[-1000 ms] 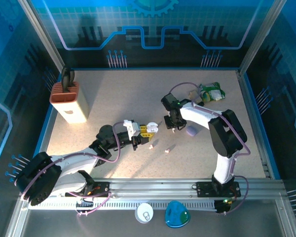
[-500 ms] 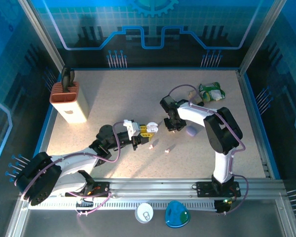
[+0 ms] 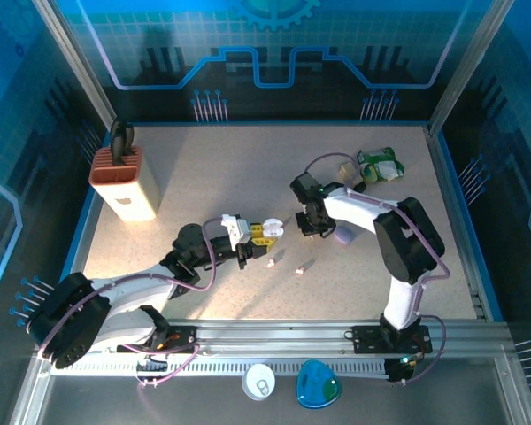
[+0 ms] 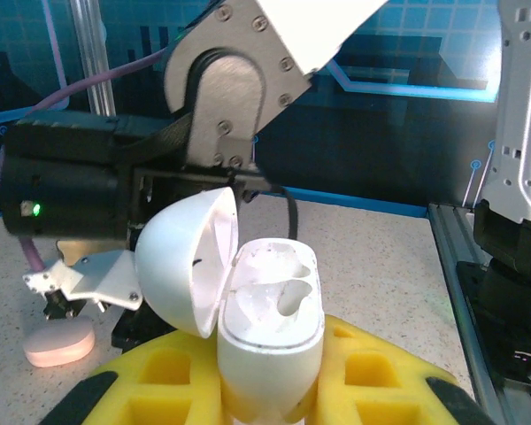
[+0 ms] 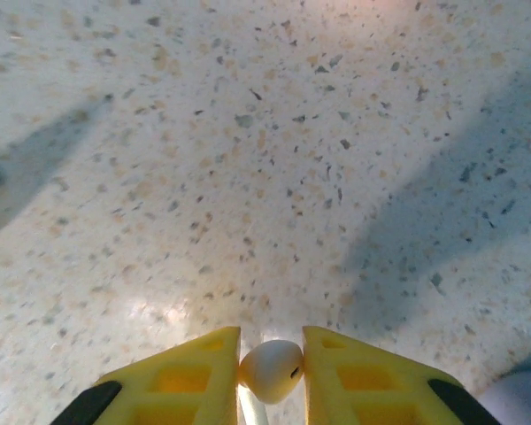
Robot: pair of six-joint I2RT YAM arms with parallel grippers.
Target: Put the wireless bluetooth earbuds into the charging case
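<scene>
A white charging case (image 4: 270, 328) stands upright between the yellow fingers of my left gripper (image 4: 270, 390), which is shut on it. Its lid (image 4: 181, 257) is swung open to the left, and both sockets look empty. From above, that case (image 3: 274, 228) hangs over the middle of the table. My right gripper (image 5: 271, 354) points down close over the tabletop and is shut on a white earbud (image 5: 273, 370). In the top view the right gripper (image 3: 311, 228) is just right of the case. Two small pink earbuds (image 3: 272, 262) (image 3: 300, 271) lie on the table in front.
A lilac case (image 3: 342, 235) lies right of the right gripper, and a pale pink rounded case (image 4: 59, 343) lies on the table under the right arm. A green packet (image 3: 380, 164) lies at the back right. A tan holder (image 3: 124, 181) stands at the left.
The right gripper's jaws have closed in on the white earbud, and the right arm shifted slightly. The left arm and the open case have not moved.
</scene>
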